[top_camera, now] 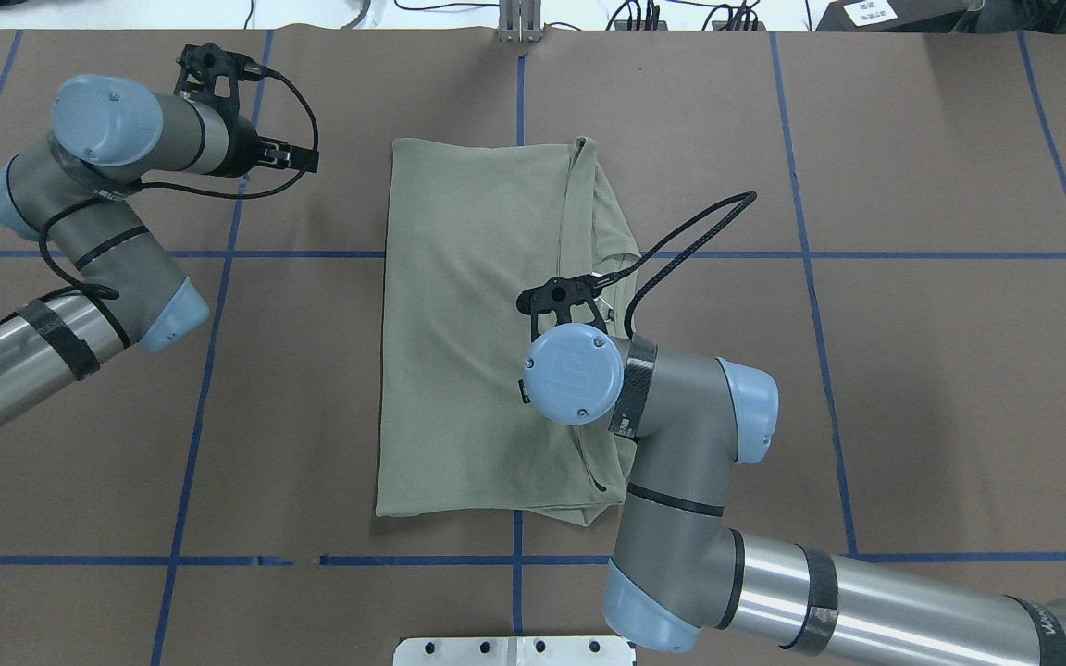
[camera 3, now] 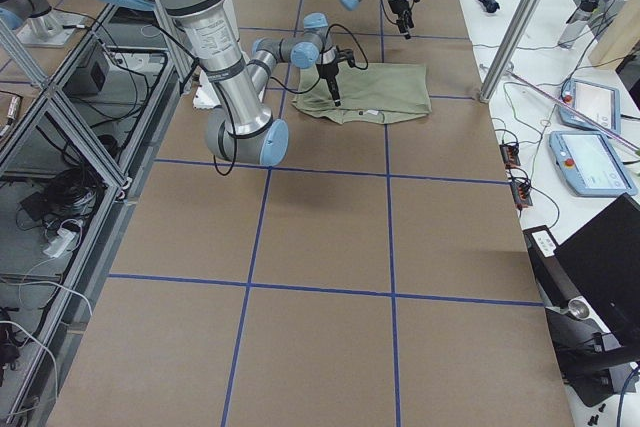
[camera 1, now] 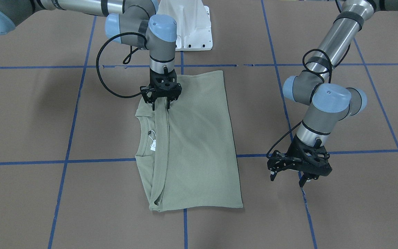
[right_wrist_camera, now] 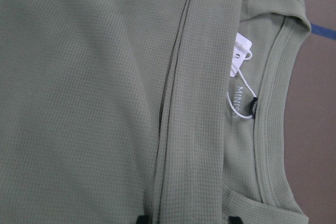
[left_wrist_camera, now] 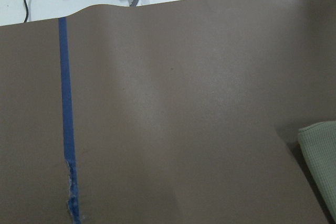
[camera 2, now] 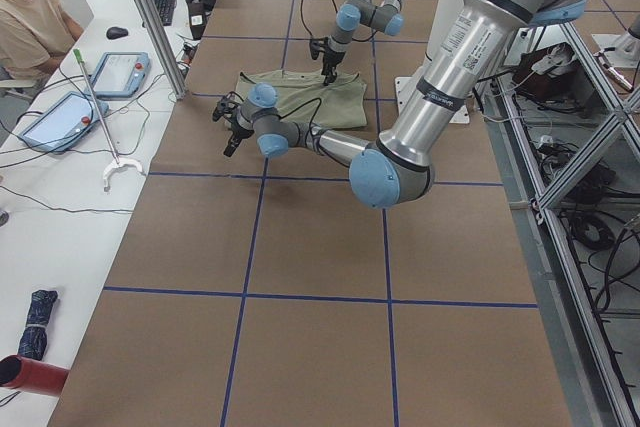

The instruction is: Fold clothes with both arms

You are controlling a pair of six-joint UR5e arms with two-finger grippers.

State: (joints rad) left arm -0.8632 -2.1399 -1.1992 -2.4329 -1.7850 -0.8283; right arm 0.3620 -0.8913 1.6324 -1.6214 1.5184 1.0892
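my right gripper first: jaws partly apart, nothing pinched, tips low over the shirt, one on either side of the long folded strip beside the neckline. whether they touch the cloth, i cannot tell. through my right wrist camera that strip runs twelve to six, and the collar curves at three o'clock, with the white tag and black neck label inside it. now my left gripper: jaws wide, empty, hanging over bare brown table, at about four o'clock of the shirt in the front-facing view, clear of the cloth. the shirt lies flat mid-table, folded to a long rectangle, neckline at its nine o'clock edge there, blue tape lines passing under it. the white pedestal base is at twelve.
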